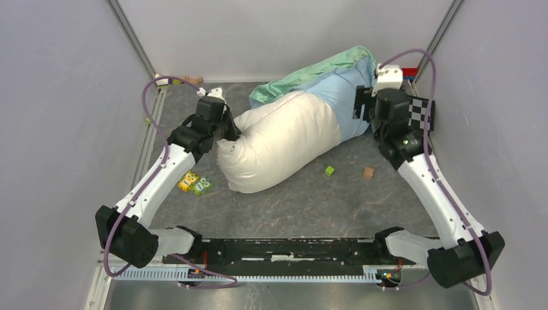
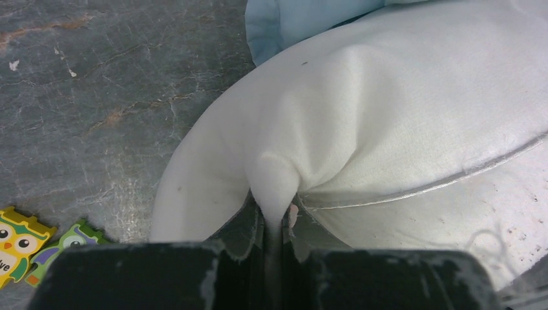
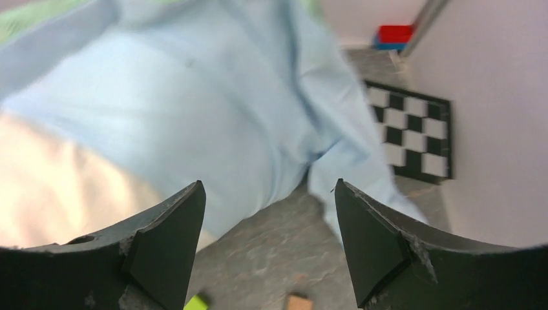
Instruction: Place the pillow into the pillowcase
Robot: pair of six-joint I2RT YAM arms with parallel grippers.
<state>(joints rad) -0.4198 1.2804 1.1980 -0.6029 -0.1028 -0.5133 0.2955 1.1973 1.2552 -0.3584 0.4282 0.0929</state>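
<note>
At the centre of the top view, pillow (image 1: 284, 139): lies diagonally on the table (image 1: 310, 206), its upper-right end inside the pillowcase (image 1: 339, 87), its lower-left half bare and bulging.
Pillowcase: light blue, with a mint-green face folded over along its upper edge. It is bunched toward the upper right of the frame, and its mouth edge crosses the pillow roughly midway.
Left gripper (image 2: 274, 223): closed on a small pinched fold of the pillow's cover beside the seam, at the pillow's left edge.
Right gripper (image 3: 268, 194): jaws spread wide with nothing between them, facing the blue fabric at the pillowcase's right side. Whether it touches the cloth cannot be told.
Risk, slipped pinch: the left hold takes only a thin fold of cover, so a hard push or tug would likely pull it free.
Risk, sliding bundle: nothing holds the pillowcase, so a push would probably shove case and pillow together toward the upper right instead of seating the pillow deeper.
Risk, buckling: the filling looks soft, and force from one edge point may fold the pillow.
Risk, bad grab: closing on cloth that lies over the pillow could catch the pillow too and pin the mouth shut.
Risk, clutter: the green block (image 1: 329, 170), brown block (image 1: 368, 172) and owl puzzle pieces (image 1: 194, 183) lie near the pillow and could be swept along.
</note>
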